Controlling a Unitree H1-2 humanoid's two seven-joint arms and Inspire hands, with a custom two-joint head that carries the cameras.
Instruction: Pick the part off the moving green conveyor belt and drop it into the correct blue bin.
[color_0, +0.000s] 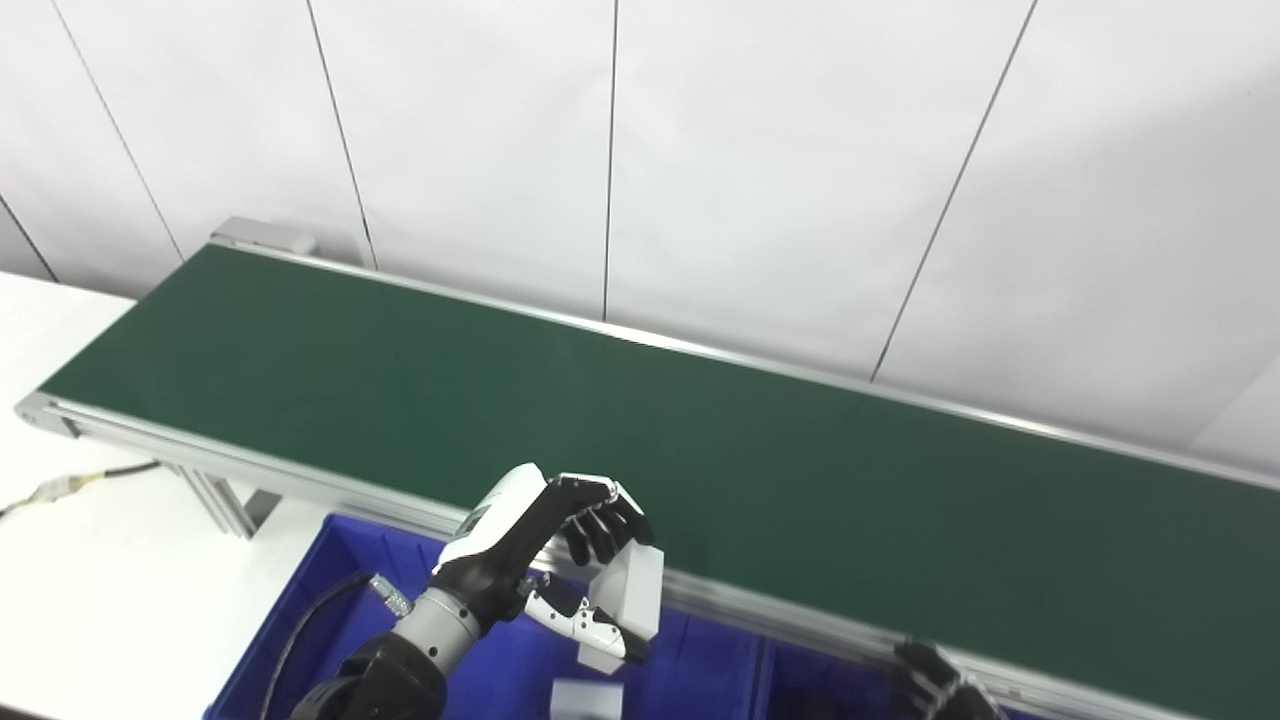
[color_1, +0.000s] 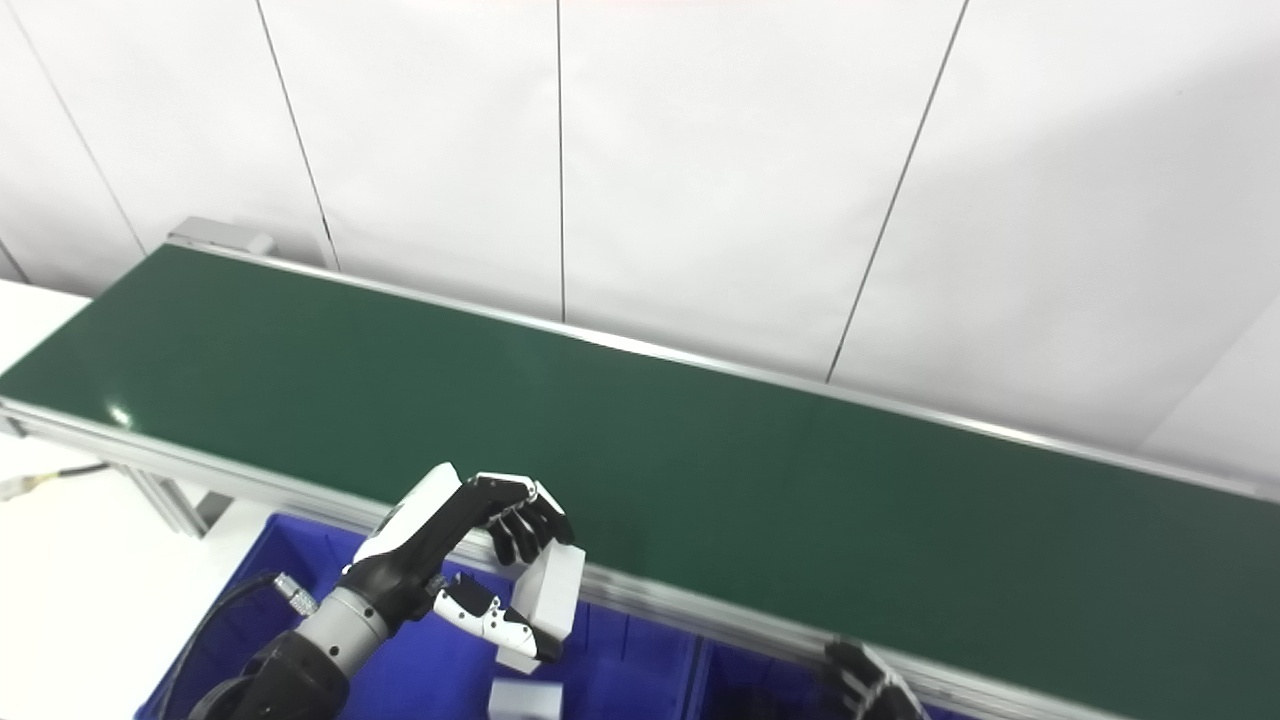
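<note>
White wall panels back the green conveyor belt (color_0: 640, 440). Left hand (color_0: 560, 560) grips a white rectangular block (color_0: 628, 605) above the blue bin (color_0: 300, 620); another white block (color_0: 587, 698) lies inside. Right hand (color_0: 940, 685) barely visible, state undeterminable.
</note>
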